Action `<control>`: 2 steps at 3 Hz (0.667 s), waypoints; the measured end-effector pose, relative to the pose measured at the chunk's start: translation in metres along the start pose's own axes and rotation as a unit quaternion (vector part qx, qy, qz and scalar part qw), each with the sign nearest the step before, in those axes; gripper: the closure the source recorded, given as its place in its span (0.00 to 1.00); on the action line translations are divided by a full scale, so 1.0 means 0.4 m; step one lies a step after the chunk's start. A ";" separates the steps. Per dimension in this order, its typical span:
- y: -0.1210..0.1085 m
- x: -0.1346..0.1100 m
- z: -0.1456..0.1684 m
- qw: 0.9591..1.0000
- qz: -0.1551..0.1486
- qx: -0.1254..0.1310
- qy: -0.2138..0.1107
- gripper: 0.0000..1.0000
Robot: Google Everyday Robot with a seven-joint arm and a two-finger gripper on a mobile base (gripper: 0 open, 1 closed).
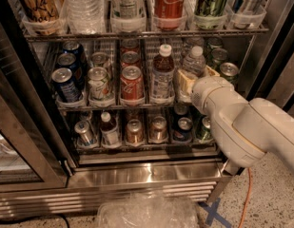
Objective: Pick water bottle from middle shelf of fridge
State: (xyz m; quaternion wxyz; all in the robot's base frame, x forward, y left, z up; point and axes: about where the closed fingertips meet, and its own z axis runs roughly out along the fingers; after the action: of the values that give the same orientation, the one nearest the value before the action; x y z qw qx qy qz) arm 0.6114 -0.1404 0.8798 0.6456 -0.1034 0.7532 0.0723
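The water bottle (194, 61) stands between the gripper's (198, 76) spread fingers (185, 81), not yet clasped.

One close camera looks forward and downward into the fridge (137, 175), end effector (196, 77) at its middle shelf (113, 107).
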 end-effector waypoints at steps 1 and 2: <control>0.000 0.000 0.000 1.000 0.000 0.000 0.000 0.90; 0.000 0.000 0.000 1.000 0.000 0.000 0.000 1.00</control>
State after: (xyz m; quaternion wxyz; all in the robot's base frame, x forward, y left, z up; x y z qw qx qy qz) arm 0.6115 -0.1404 0.8798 0.6456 -0.1034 0.7532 0.0723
